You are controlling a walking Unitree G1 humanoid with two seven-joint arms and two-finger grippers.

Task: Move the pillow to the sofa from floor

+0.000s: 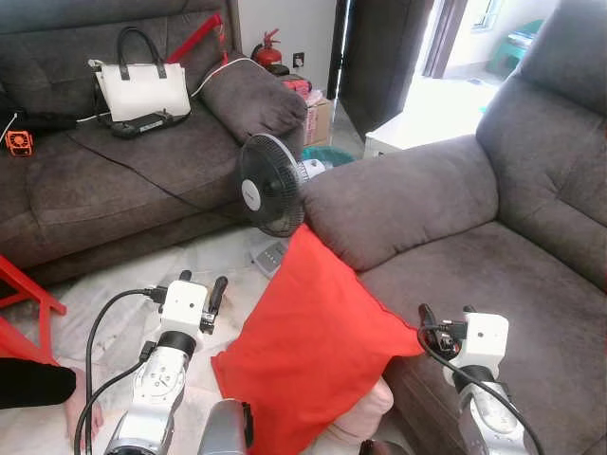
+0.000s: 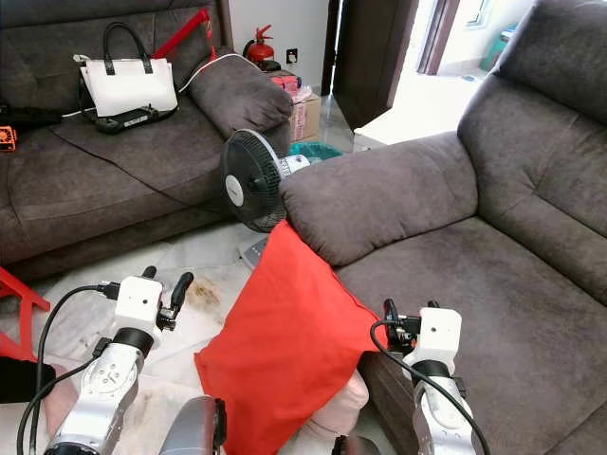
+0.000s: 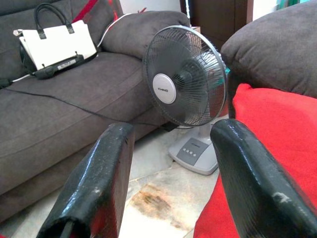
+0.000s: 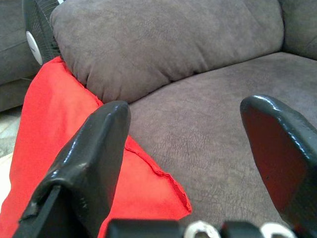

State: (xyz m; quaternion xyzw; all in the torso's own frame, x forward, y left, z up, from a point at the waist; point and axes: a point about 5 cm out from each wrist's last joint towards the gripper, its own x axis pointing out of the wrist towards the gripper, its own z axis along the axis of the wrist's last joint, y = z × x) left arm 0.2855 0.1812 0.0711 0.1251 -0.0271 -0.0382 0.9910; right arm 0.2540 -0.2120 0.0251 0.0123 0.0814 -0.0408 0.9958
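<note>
A red pillow (image 1: 303,351) stands tilted on the floor, its top corner against the grey sofa's armrest (image 1: 398,194) and one corner lying over the seat edge (image 4: 163,198). My left gripper (image 1: 202,284) hovers open to the pillow's left, apart from it, with the red cloth (image 3: 267,148) beside one finger. My right gripper (image 1: 446,315) is open at the pillow's right corner, above the sofa seat (image 1: 493,275), and nothing is between its fingers. A pale pink cushion (image 1: 365,417) lies partly hidden under the red pillow.
A black table fan (image 1: 270,185) stands on the floor just behind the pillow. A second grey sofa (image 1: 95,180) at the left carries a white handbag (image 1: 142,90) and cables. A red frame (image 1: 24,294) and a person's foot (image 1: 81,403) are at the lower left.
</note>
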